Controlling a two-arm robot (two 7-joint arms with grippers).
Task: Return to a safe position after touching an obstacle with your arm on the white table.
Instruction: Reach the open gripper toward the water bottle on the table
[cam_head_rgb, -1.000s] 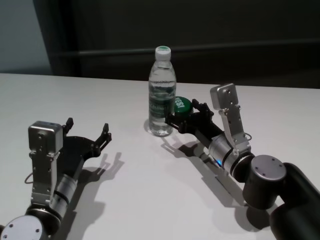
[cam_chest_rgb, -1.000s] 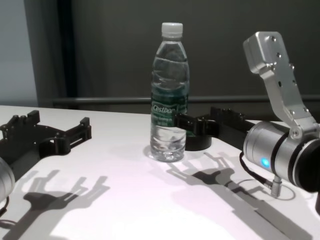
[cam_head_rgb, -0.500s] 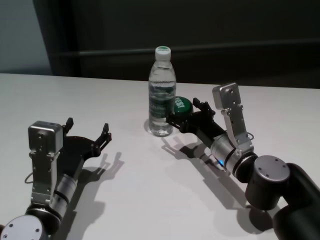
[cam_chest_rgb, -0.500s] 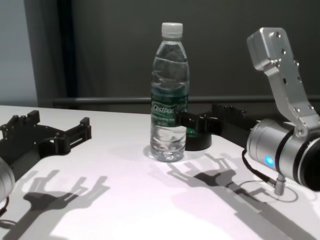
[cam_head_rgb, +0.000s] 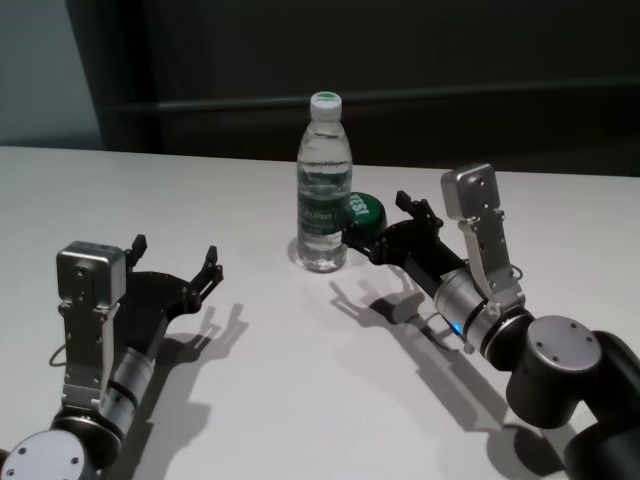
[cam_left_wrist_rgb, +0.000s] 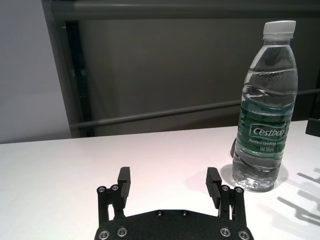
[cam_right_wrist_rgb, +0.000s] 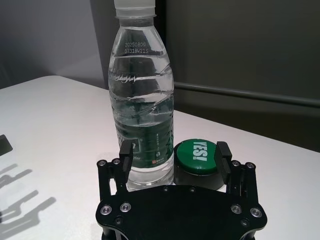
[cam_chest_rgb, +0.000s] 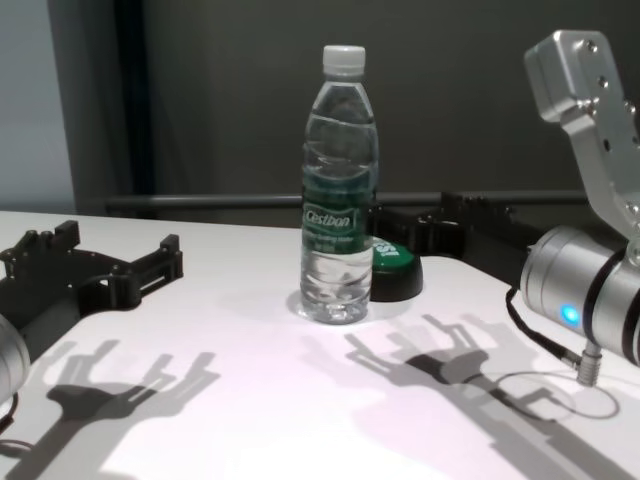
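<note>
The white table (cam_head_rgb: 200, 190) carries everything here. Both arms lie low over it, one to each side.

The right gripper (cam_right_wrist_rgb: 174, 157) is the one at work. Its jaws stand open and hold nothing. The water bottle (cam_head_rgb: 324, 185) stands upright just ahead of the jaws, toward the left finger, and whether finger and bottle touch I cannot tell. A low black puck with a green top (cam_right_wrist_rgb: 196, 161) sits just ahead of the jaws too, toward the right finger and close beside the bottle.

The left gripper (cam_left_wrist_rgb: 171, 186) is parked well to the bottle's other side, jaws open and empty, the bottle ahead of them and off to one side, well apart.

The bottle looks nearly full, so it should be fairly heavy for its size, yet it is tall on a narrow base and would likely tip from a sideways knock high up. Its clear ribbed wall looks thin, smooth and easy to dent. If it had to be held, the labelled waist seems the firmest spot. Withdrawing calls for a straight pull back, away from both bottle and puck.
</note>
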